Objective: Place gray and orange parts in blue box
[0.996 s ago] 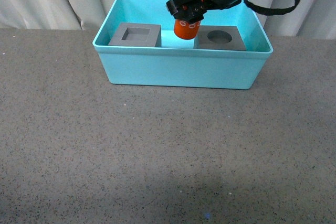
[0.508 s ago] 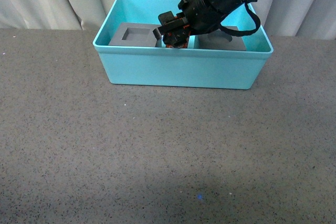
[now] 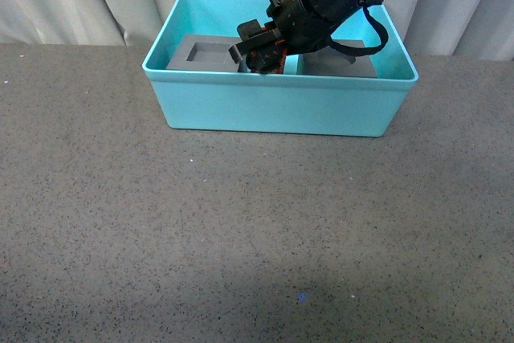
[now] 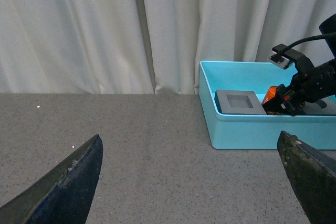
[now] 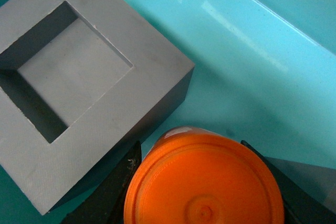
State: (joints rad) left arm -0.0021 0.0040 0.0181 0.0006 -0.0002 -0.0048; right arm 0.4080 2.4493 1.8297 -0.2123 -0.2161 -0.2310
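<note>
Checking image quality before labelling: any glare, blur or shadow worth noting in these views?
Right wrist view: a glare streak on the blue box wall; the orange cylinder is sharp. Left wrist view: the left gripper's fingers are dark, soft-edged. Front view: faint shadow low on the table.

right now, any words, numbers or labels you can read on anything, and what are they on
None can be read in these views.
Orange cylinder: only its plain ribbed end shows in the right wrist view; in the left wrist view it is a sliver behind the right claw; any side print is hidden.
Gray cube with the square recess: blank.
Blue box: no marking visible.
</note>
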